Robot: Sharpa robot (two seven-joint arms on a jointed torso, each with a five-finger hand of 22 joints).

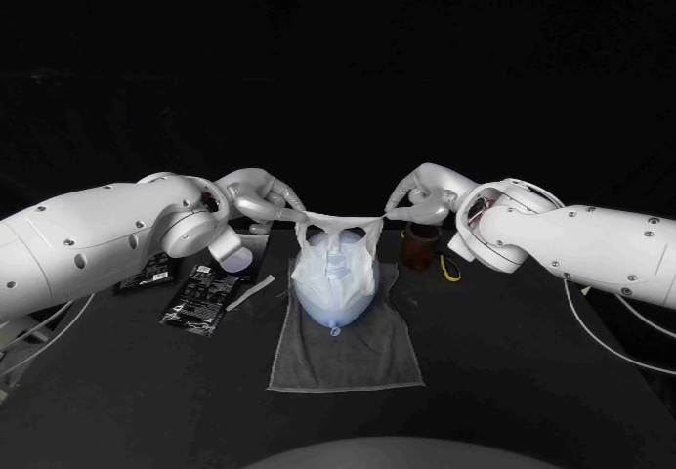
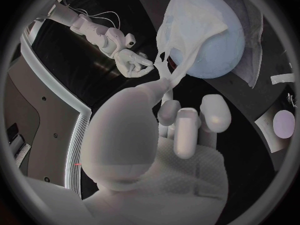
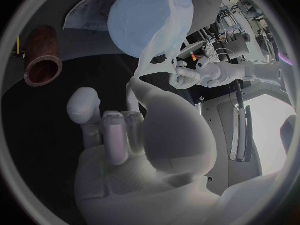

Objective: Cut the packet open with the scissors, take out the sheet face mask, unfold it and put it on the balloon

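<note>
A pale blue balloon lies on a grey towel at the table's middle. The white sheet mask is draped over the balloon, its far edge stretched taut between both hands. My left hand pinches the mask's left corner and my right hand pinches the right corner, just beyond the balloon. In the left wrist view the left hand holds a mask strand leading to the mask on the balloon. In the right wrist view the right hand does the same at the balloon.
A black packet and a white cut strip lie left of the towel, with a white round object behind them. A brown cup and yellow-handled scissors stand right of the balloon.
</note>
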